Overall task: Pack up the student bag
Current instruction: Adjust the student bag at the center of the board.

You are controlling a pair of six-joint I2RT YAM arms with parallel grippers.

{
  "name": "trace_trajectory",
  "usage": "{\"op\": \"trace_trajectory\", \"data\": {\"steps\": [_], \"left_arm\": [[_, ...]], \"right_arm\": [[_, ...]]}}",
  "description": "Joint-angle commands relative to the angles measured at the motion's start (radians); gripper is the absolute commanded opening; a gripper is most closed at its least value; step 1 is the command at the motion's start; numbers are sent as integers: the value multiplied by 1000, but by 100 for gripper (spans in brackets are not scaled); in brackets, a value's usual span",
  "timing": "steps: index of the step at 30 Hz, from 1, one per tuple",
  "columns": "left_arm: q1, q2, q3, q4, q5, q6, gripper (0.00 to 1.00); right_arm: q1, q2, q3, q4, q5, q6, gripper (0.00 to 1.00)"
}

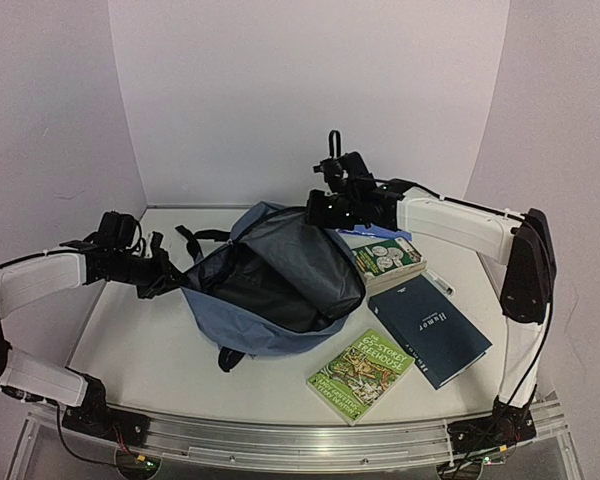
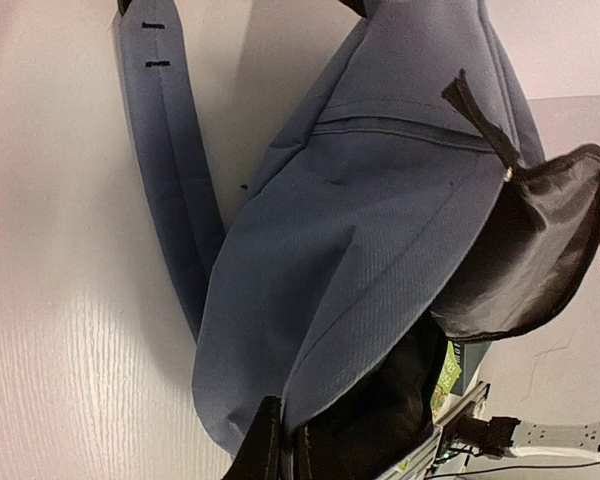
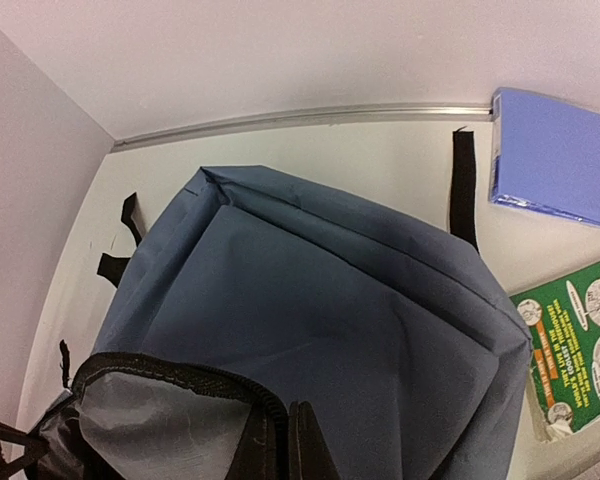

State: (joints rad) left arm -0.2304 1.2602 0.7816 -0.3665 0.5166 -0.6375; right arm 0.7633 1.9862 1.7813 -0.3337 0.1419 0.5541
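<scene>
The student bag (image 1: 270,285) lies in the middle of the table, slate-blue, its mouth gaping and the dark lining showing. My left gripper (image 1: 175,280) is at the bag's left edge, shut on a fold of its blue fabric (image 2: 288,450). My right gripper (image 1: 315,212) is at the bag's far right rim, shut on the zippered edge of the opening (image 3: 288,445). Between the two grips the mouth is held apart. In the left wrist view a padded blue strap (image 2: 170,170) trails over the table.
To the right of the bag lie a green illustrated book (image 1: 361,374), a dark navy book (image 1: 429,329), another green book (image 1: 387,258) and a flat blue notebook (image 3: 560,158). A pen (image 1: 439,283) rests beside the navy book. White walls close in at the back and sides.
</scene>
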Motion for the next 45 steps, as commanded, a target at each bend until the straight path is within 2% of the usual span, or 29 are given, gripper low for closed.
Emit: {"op": "trace_trajectory", "data": {"steps": [1,6,12,14,19,23,26,30,36,40,45], "left_arm": [[62,86,95,-153,-10,149,0],[113,205,225,-140,-26,283,0],[160,414,427,-111,-56,377,2],[175,481,489,-101,-39,373,8],[179,556,558,-77,4,323,34],[176,489,497,-58,5,257,67],[171,380,388,-20,2,173,80],[127,234,250,39,9,64,88],[22,140,138,23,-32,-36,95],[-10,131,58,67,-17,-93,99],[-40,158,-3,172,12,-149,97]], "right_arm": [[-101,-56,18,14,57,-20,0],[-79,-26,36,51,-239,-62,0],[72,7,12,106,-278,-9,0],[110,11,-6,160,-287,39,0],[162,14,-61,338,-295,172,0],[193,58,-19,390,-260,216,0],[208,100,24,397,-235,223,0],[227,149,88,406,-216,237,0],[257,219,174,420,-170,272,0],[267,238,208,424,-147,285,0],[275,243,216,423,-119,280,0]]}}
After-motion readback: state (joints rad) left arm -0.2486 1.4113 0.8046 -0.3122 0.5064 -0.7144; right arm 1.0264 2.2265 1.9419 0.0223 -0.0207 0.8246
